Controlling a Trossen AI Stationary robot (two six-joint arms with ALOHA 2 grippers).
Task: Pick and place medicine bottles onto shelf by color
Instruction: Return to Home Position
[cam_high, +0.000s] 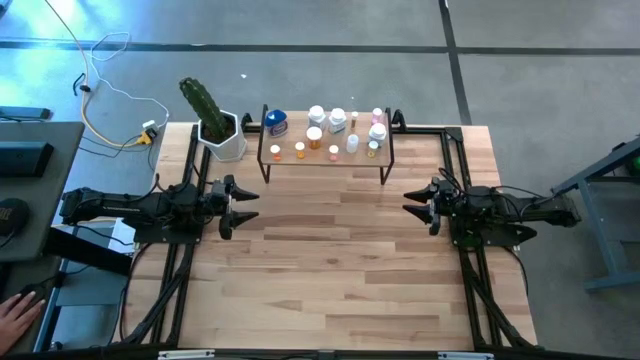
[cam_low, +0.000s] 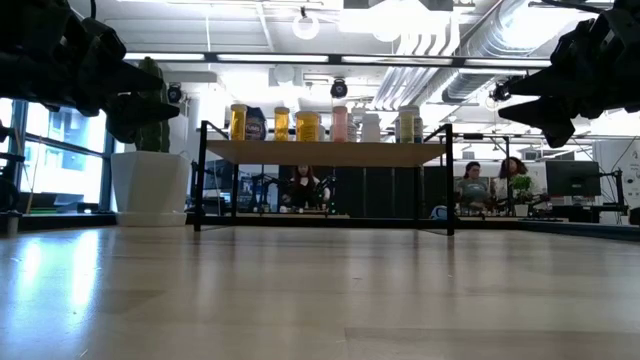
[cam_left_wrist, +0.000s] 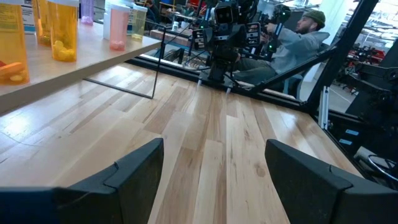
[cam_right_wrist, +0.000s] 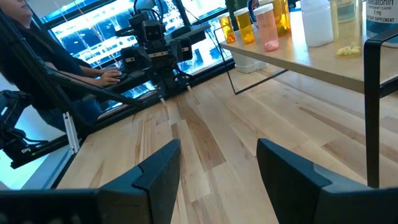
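- The shelf (cam_low: 325, 152) is a low, light-wood board on thin black legs. It stands level at the far middle of the table.
- The bottles (cam_low: 307, 126) in view all stand upright on the board, spread in loose rows from end to end.
- A blue bottle (cam_high: 276, 123) with a white label stands at the back of the left end.
- Orange bottles (cam_high: 299, 148), clear amber, sit mostly along the front edge, from the left end towards the right.
- White bottles (cam_high: 338, 120) gather at the back middle, with another near the right end.
- A pink bottle (cam_high: 377, 115) stands at the back right corner.
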